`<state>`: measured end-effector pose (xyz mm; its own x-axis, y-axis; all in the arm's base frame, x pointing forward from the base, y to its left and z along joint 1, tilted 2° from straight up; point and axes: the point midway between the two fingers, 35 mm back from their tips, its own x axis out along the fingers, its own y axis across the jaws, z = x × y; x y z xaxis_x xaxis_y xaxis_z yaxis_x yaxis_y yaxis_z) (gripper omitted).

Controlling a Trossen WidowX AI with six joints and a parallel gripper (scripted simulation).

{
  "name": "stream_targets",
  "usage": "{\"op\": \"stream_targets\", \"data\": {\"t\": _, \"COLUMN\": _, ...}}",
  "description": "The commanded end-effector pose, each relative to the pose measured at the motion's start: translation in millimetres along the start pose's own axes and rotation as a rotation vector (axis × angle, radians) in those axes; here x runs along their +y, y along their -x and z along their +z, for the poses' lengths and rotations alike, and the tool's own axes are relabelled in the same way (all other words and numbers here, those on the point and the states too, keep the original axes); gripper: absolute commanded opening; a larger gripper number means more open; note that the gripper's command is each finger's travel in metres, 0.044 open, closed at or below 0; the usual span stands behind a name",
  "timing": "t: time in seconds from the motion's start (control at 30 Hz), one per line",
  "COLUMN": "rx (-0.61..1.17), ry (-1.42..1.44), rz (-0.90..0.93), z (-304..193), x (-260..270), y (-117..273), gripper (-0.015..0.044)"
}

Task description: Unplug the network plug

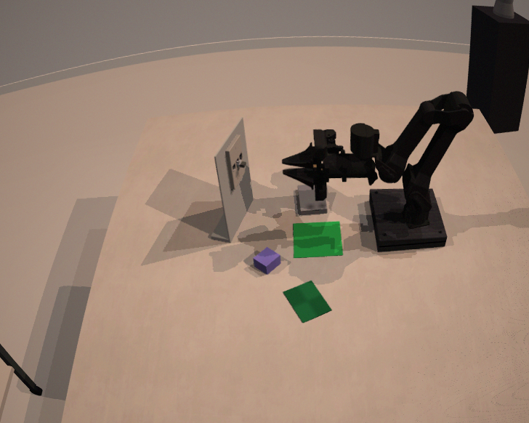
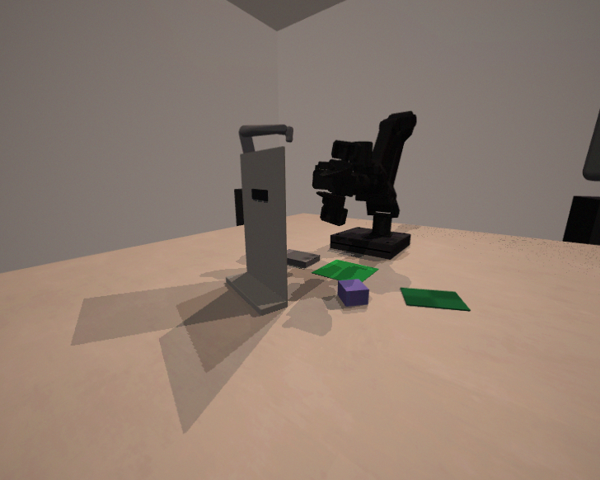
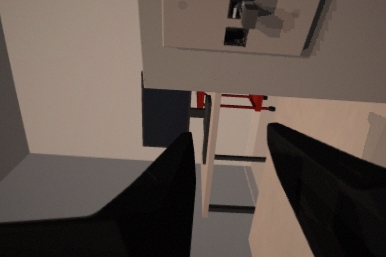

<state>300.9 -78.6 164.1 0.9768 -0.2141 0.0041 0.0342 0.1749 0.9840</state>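
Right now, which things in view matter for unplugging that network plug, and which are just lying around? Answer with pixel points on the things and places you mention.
For the job:
- network plug [image 1: 242, 164] [image 3: 249, 14]
- upright panel [image 1: 233, 200] [image 2: 265, 237] [image 3: 170, 72]
- end effector [image 1: 283, 166] [image 3: 229, 137]

Just lying about:
- purple block [image 1: 267, 260] [image 2: 353, 293]
- flat gray block [image 1: 311, 200] [image 2: 303, 257]

Unclear: which green patch is the marked square.

Dim warm light, overlapping shadows (some hard-edged), dark foreground silhouettes

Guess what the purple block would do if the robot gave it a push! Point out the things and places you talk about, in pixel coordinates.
The purple block [image 1: 267, 260] [image 2: 353, 293] would probably slide rather than roll, because its sides look flat. It likely wouldn't tip easily, since it sits low on a wide bottom. It looks stiff too, with straight, sharp edges, so I don't think it would squish much.
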Motion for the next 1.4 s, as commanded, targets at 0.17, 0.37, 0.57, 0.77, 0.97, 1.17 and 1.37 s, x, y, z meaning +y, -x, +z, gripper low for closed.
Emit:
{"op": "stream_targets", "data": {"t": 0.17, "rx": -0.026, "ry": -0.180, "rz": -0.018, "z": 6, "x": -20, "y": 13, "gripper": 0.0156}}
{"op": "stream_targets", "data": {"t": 0.37, "rx": -0.025, "ry": -0.179, "rz": -0.019, "z": 7, "x": -20, "y": 9, "gripper": 0.0156}}
{"op": "stream_targets", "data": {"t": 0.57, "rx": -0.022, "ry": -0.176, "rz": -0.020, "z": 11, "x": -19, "y": -8, "gripper": 0.0156}}
{"op": "stream_targets", "data": {"t": 0.77, "rx": -0.024, "ry": -0.177, "rz": -0.017, "z": 16, "x": -20, "y": -25, "gripper": 0.0156}}
{"op": "stream_targets", "data": {"t": 0.97, "rx": -0.026, "ry": -0.178, "rz": -0.013, "z": 22, "x": -23, "y": -42, "gripper": 0.0156}}
{"op": "stream_targets", "data": {"t": 1.17, "rx": -0.027, "ry": -0.178, "rz": -0.012, "z": 23, "x": -23, "y": -46, "gripper": 0.0156}}
{"op": "stream_targets", "data": {"t": 1.37, "rx": -0.027, "ry": -0.178, "rz": -0.012, "z": 26, "x": -23, "y": -55, "gripper": 0.0156}}
